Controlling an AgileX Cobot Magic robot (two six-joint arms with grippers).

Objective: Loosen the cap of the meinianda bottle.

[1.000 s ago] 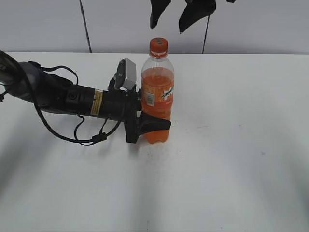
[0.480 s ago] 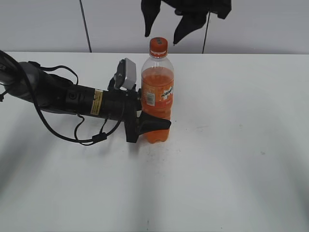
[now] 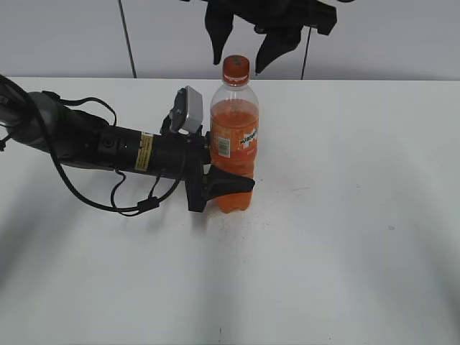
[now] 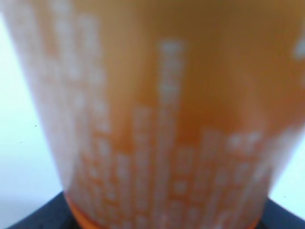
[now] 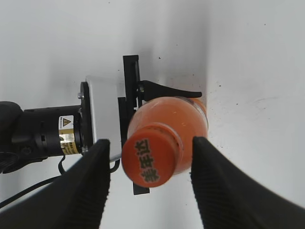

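Table point(image 3: 345, 273): white, carries the bottle.
Left gripper point(image 3: 224, 185): lies low along the table — fingers closed round the lower body of the meinianda bottle point(image 3: 234, 144), holding it.
Meinianda bottle: upright, mid-table, orange drink inside.
Cap point(image 3: 236, 69): on the neck.
Right gripper point(image 3: 241, 52): above the bottle — fingers point(image 5: 90, 181) spread apart, one either side of the cap, not touching it.

Bottle close up, blurred

The orange bottle point(image 4: 162, 114) fills the view right in front of the claw, white surface point(image 4: 19, 157) either side, dark claw parts at the bottom corners.
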